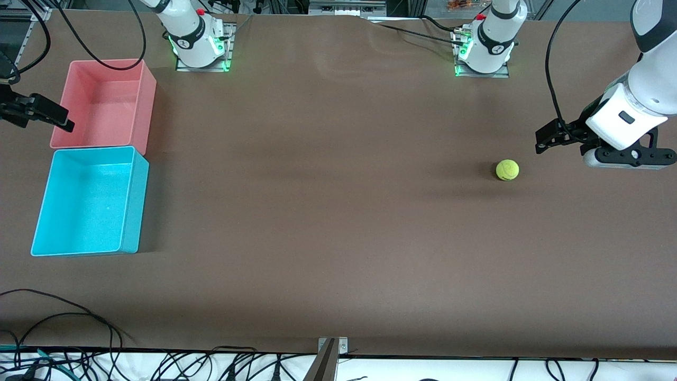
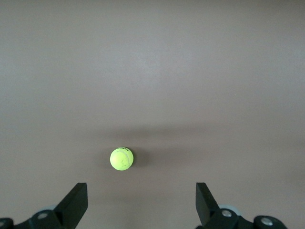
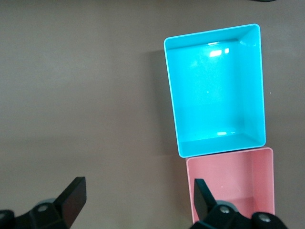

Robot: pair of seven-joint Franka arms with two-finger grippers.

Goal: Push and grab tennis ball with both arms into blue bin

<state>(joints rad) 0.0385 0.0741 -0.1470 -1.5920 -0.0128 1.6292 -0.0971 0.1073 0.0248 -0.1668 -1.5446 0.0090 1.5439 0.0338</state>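
Note:
The yellow-green tennis ball (image 1: pixel 507 170) lies on the brown table toward the left arm's end. My left gripper (image 1: pixel 546 138) hangs open over the table just beside the ball, on the side away from the bins. In the left wrist view the ball (image 2: pixel 121 158) sits a little ahead of the open left gripper (image 2: pixel 141 200), nothing between its fingers. The empty blue bin (image 1: pixel 84 201) stands at the right arm's end. My right gripper (image 1: pixel 53 117) hovers open beside the pink bin. The right wrist view shows the open right gripper (image 3: pixel 139 198) and the blue bin (image 3: pixel 174 105).
An empty pink bin (image 1: pixel 106 106) of like size touches the blue bin and stands farther from the front camera; it also shows as the pink bin (image 3: pixel 228 186) in the right wrist view. Loose black cables (image 1: pixel 63 312) lie along the table's front edge. Both arm bases stand along the back.

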